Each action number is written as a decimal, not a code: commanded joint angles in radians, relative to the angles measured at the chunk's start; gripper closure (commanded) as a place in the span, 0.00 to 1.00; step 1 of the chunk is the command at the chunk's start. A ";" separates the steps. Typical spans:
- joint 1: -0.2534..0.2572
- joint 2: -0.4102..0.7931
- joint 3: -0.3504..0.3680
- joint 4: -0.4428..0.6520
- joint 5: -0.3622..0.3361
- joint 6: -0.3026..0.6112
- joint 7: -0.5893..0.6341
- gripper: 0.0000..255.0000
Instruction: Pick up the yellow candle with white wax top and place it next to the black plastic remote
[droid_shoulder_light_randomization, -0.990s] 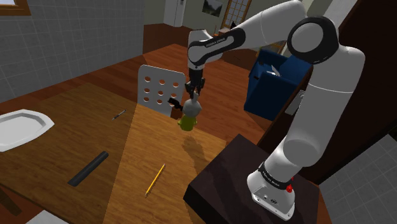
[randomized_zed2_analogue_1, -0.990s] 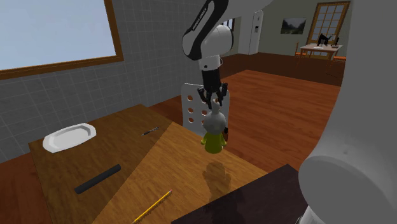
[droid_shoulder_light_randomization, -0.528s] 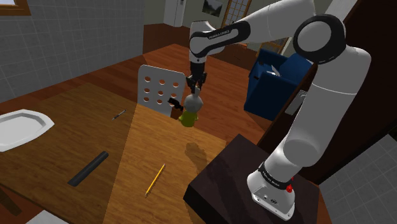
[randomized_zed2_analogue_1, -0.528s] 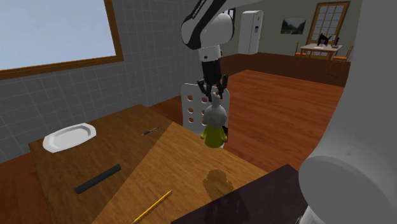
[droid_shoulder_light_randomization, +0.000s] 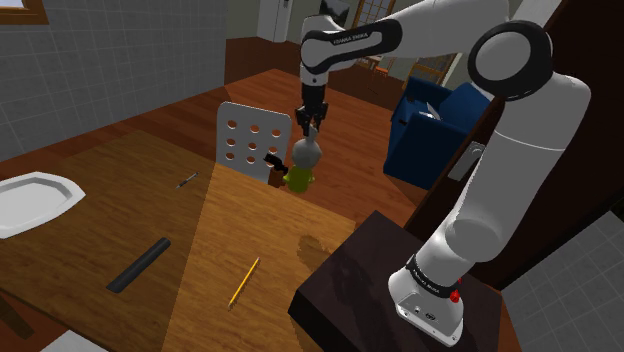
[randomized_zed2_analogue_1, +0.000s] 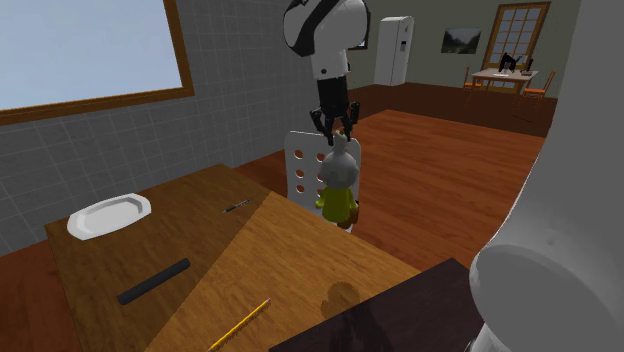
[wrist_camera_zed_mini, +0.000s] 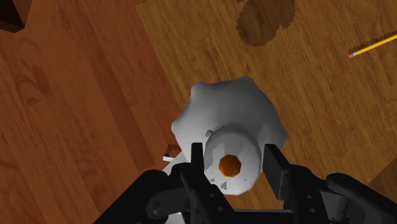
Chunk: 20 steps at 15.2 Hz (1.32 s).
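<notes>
Table (droid_shoulder_light_randomization: 205, 215): plate (droid_shoulder_light_randomization: 30, 200), remote (droid_shoulder_light_randomization: 138, 265), pencil (droid_shoulder_light_randomization: 244, 281), maybe pen (droid_shoulder_light_randomization: 187, 180)

Grey tiled wall (randomized_zed2_analogue_1: 230, 110) carries a wood-framed window (randomized_zed2_analogue_1: 90, 50). Floor (randomized_zed2_analogue_1: 440, 170): brown wood planks. Wooden table (randomized_zed2_analogue_1: 250, 260) adjoins a white perforated chair (droid_shoulder_light_randomization: 243, 111). White refrigerator (randomized_zed2_analogue_1: 393, 50) stands far back.

Quick count, afaict: 1 yellow candle w/ a lumpy grey-white top (droid_shoulder_light_randomization: 302, 168), 1 long black bar-shaped remote (droid_shoulder_light_randomization: 138, 264), 1 yellow pencil (droid_shoulder_light_randomization: 244, 281), 1 white angular-rimmed plate (droid_shoulder_light_randomization: 66, 190), 1 small grey pen-like thing (droid_shoulder_light_randomization: 187, 180). Furniture: 1 wooden table (droid_shoulder_light_randomization: 110, 215), 1 white chair w/ round holes in the back (droid_shoulder_light_randomization: 250, 138), 1 blue boxy furniture piece (droid_shoulder_light_randomization: 418, 128), 1 white fridge (randomized_zed2_analogue_1: 393, 50) in the bg.
</notes>
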 joint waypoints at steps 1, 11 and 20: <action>0.000 -0.011 0.000 0.015 0.000 -0.025 -0.003 1.00; 0.001 -0.039 0.000 0.115 0.002 -0.151 -0.014 1.00; 0.002 -0.045 0.001 0.227 0.003 -0.270 -0.025 1.00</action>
